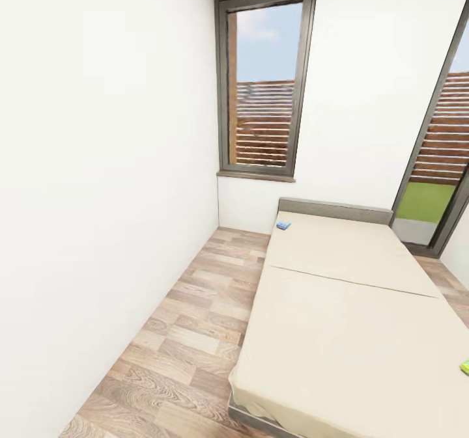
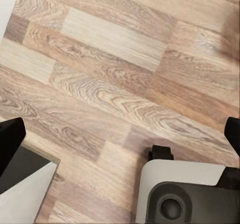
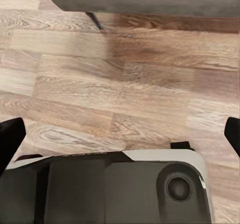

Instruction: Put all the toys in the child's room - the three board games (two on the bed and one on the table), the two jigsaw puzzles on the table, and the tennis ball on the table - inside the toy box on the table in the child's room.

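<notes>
The bed [image 1: 352,308] has a beige mattress and fills the right of the head view. A small blue board game [image 1: 283,225] lies at its far left corner by the grey headboard [image 1: 335,210]. A green-edged board game [image 1: 465,366] peeks in at the picture's right edge on the mattress. My left gripper [image 2: 120,139] hangs open over the wooden floor, with nothing between its black fingertips [image 2: 10,144]. My right gripper [image 3: 120,136] is also open over the floor, near the bed frame [image 3: 140,1]. The table, toy box, jigsaw puzzles and tennis ball are out of view.
A strip of wood floor [image 1: 189,334] runs between the white left wall [image 1: 98,197] and the bed. A tall window [image 1: 264,86] stands at the far end and a glass door [image 1: 436,164] at the right. My own base [image 3: 110,189] shows below both grippers.
</notes>
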`<state>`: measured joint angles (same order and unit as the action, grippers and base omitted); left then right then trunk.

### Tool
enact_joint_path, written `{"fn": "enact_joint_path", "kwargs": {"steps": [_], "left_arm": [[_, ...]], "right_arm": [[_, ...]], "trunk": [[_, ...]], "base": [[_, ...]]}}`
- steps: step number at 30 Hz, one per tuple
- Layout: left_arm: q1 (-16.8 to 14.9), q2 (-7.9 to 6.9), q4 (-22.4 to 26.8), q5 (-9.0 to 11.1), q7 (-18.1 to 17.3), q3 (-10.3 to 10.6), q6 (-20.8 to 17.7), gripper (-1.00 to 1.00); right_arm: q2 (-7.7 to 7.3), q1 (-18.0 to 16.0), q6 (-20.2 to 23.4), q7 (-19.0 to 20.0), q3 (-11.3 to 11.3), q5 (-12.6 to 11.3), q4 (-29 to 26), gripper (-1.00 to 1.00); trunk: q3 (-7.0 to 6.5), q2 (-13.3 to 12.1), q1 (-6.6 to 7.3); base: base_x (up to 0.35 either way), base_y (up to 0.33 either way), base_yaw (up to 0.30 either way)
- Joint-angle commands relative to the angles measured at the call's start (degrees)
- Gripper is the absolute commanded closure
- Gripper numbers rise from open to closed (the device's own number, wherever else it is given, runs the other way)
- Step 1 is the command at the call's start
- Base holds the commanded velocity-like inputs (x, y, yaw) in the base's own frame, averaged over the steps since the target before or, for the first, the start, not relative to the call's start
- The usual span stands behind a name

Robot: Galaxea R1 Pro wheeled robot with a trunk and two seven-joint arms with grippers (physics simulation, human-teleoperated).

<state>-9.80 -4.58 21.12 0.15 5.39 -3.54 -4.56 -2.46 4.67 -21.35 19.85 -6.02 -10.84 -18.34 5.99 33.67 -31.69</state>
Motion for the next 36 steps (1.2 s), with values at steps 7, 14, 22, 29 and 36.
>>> {"fn": "enact_joint_path", "kwargs": {"steps": [7, 14, 22, 29, 36], "left_arm": [[0.0, -0.05, 4.0, -0.2, -7.2, -0.1, -3.3, -1.00], [0.0, -0.21, 13.9, 0.0, -12.7, -0.3, -12.9, -1.00], [0.0, -0.75, 27.7, 0.1, -24.0, -0.9, -25.0, -1.00], [0.0, -0.86, 36.9, 0.0, -30.9, -1.3, -28.8, -1.00], [-0.5, -0.54, 41.0, -0.1, -31.4, -1.9, -29.2, -1.00]], "right_arm": [[-0.94, 9.8, 1.4, 4.5, -1.9, -5.2, -17.0, -1.00], [-1.05, 17.8, 16.5, 5.1, -2.4, -6.2, -42.8, -1.00], [-0.57, 19.0, 33.4, 4.9, -7.3, -6.4, -58.9, -1.00], [-0.26, 18.3, 45.5, 4.8, -11.6, -6.4, -68.7, -1.00], [0.10, 11.9, 48.0, 2.6, -12.2, -6.0, -69.7, -1.00]], "trunk": [[0.09, 0.1, -0.02], [0.09, 0.1, -0.02], [0.09, 0.1, -0.02], [0.09, 0.1, -0.02], [0.09, 0.1, -0.02]], "base": [[0.000, 0.000, 0.000], [0.000, 0.000, 0.000], [0.000, 0.000, 0.000], [0.000, 0.000, 0.000], [0.000, 0.000, 0.000]]}}
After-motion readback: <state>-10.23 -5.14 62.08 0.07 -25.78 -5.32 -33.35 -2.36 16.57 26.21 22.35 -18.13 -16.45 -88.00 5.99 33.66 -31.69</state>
